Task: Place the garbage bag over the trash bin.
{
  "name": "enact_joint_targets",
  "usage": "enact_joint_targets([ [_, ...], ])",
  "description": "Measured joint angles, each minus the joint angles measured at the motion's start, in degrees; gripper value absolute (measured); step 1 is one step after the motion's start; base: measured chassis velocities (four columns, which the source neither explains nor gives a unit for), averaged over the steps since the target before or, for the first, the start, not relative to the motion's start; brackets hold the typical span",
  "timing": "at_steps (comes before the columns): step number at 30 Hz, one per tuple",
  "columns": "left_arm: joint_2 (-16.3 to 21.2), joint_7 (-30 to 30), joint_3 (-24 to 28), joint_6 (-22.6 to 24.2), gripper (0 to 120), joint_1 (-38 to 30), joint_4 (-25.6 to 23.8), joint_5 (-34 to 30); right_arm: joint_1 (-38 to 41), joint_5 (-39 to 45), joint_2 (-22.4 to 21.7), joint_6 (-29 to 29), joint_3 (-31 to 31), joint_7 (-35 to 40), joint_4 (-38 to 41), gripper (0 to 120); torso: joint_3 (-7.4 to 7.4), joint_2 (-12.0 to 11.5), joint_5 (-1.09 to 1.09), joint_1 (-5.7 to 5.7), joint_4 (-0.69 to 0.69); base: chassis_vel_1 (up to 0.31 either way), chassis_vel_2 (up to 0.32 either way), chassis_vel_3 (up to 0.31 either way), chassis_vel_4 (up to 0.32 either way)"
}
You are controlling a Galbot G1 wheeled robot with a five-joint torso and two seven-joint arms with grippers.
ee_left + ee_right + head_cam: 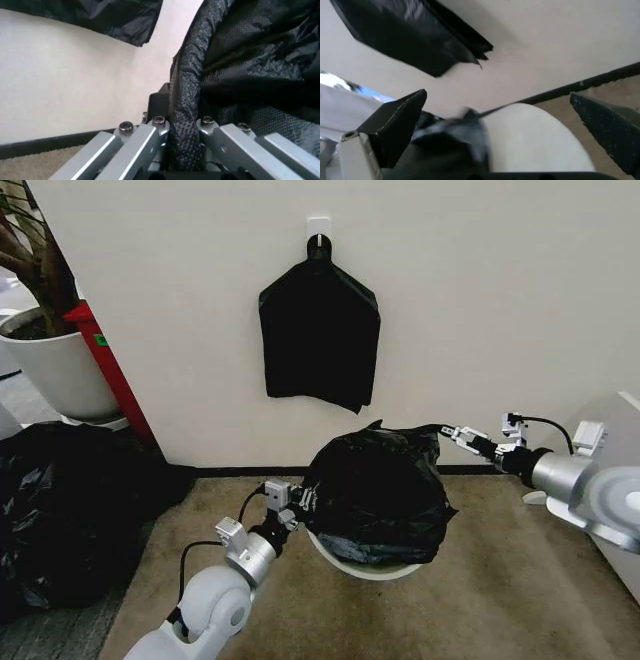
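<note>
Big cream wall at the back, tan carpet in front of it; heap of black bags off on the left, plant pot behind that; flat black bundle hangs from a hook on the wall. The bag is draped over the bin, covering most of it, just the white lower rim poking out underneath. Left gripper is at the bag's left edge, clamped on a fold of it; right gripper sits by the bag's upper right corner, fingers spread wide, nothing pinched between them.
</note>
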Motion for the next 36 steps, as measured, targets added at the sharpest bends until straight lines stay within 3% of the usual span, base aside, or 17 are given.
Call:
enact_joint_targets([
  [6,0.05,0.16,-0.06,-0.12,2,-0.03,0.67,-0.06,0.45,13.11,2.0,0.05,3.46,9.08,-0.16,100,0.0,0.0,0.0,0.0,0.0,0.0,0.0,0.0,0.0],
  [9,-0.16,-0.66,0.03,-0.12,2,-0.29,0.69,-0.05,-0.17,8.98,2.28,-2.08,4.14,9.95,-0.16,100,0.0,0.0,0.0,0.0,0.02,0.0,0.0,0.0,0.0],
  [11,-0.58,-2.65,0.04,-0.13,2,-0.4,0.67,0.02,-1.45,1.63,2.21,-3.75,4.06,7.82,1.01,100,0.0,0.0,0.02,0.0,-0.04,0.0,0.0,0.0,0.0],
  [14,-1.79,-7.5,0.2,-0.67,2,0.26,0.22,0.25,-2.48,-7.36,3.0,-4.33,1.94,6.26,7.51,100,0.0,0.0,-0.03,0.0,0.0,0.0,0.0,0.0,0.0],
  [16,-2.01,-8.96,0.29,-0.91,2,0.17,0.22,0.28,-3.03,-9.03,3.8,-3.99,1.12,8.5,11.38,100,0.0,0.0,0.0,0.0,0.01,0.0,0.0,0.0,0.0],
  [22,-2.58,-15.76,1.61,-3.26,2,-1.6,0.6,1.87,-2.29,-12.55,8.78,5.38,-7.66,37.33,27.49,100,-0.01,0.0,-0.02,0.0,0.01,0.0,0.0,0.0,0.0],
  [29,-3.03,-20.73,2.05,-5.03,2,-2.6,0.09,3.72,-6.52,-14.08,12.7,7.95,-11.03,45.23,27.98,100,-0.01,0.0,0.0,0.0,-0.01,0.0,0.0,0.0,0.0],
  [36,-3.13,-21.61,1.69,-5.43,2,-2.35,-0.65,4.59,-7.62,-17.78,16.69,10.11,-18.46,45.39,27.75,95,0.0,0.0,0.0,0.0,0.0,0.0,0.0,0.0,0.0],
])
